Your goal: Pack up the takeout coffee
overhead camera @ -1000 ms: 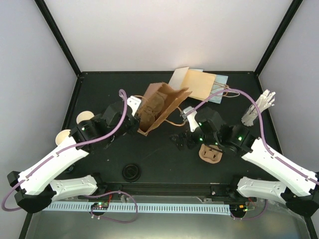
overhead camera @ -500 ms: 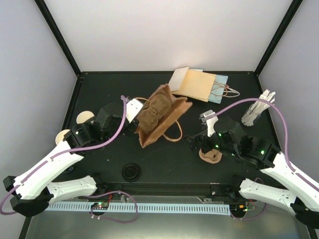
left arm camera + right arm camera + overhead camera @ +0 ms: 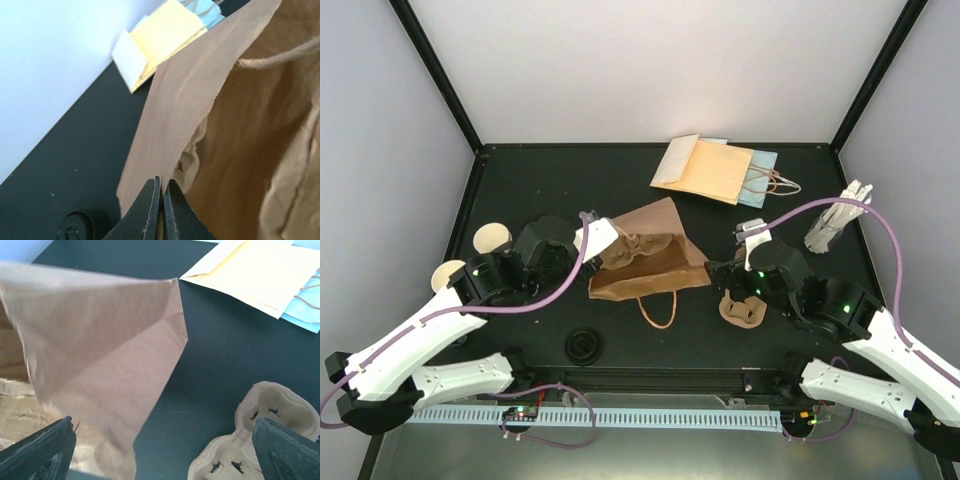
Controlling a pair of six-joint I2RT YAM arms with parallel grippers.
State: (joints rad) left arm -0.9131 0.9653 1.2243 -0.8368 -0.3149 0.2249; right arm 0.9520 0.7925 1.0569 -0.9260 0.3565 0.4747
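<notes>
Two cream-white takeout coffee cups stand at the far left, one (image 3: 491,238) behind the other (image 3: 447,272), both partly hidden by my left arm. A brown paper bag (image 3: 650,262) stands open mid-table. My left gripper (image 3: 596,240) is shut on the bag's edge, and the left wrist view shows its fingers (image 3: 150,205) pinching the paper wall (image 3: 180,100). My right gripper (image 3: 720,272) hangs open just right of the bag (image 3: 100,350), holding nothing. A pale crumpled pulp shape (image 3: 635,245) shows at the bag's mouth.
A brown pulp cup carrier (image 3: 742,310) (image 3: 260,440) lies below my right gripper. A black lid (image 3: 584,343) (image 3: 80,227) sits near the front. Yellow and blue envelopes or bags (image 3: 715,168) (image 3: 260,270) lie at the back, white sticks (image 3: 835,222) at the right.
The bag has turned from slanting to standing upright, its handle now towards the front. My left gripper moved right with the bag's edge. My right arm drew back to the right.
</notes>
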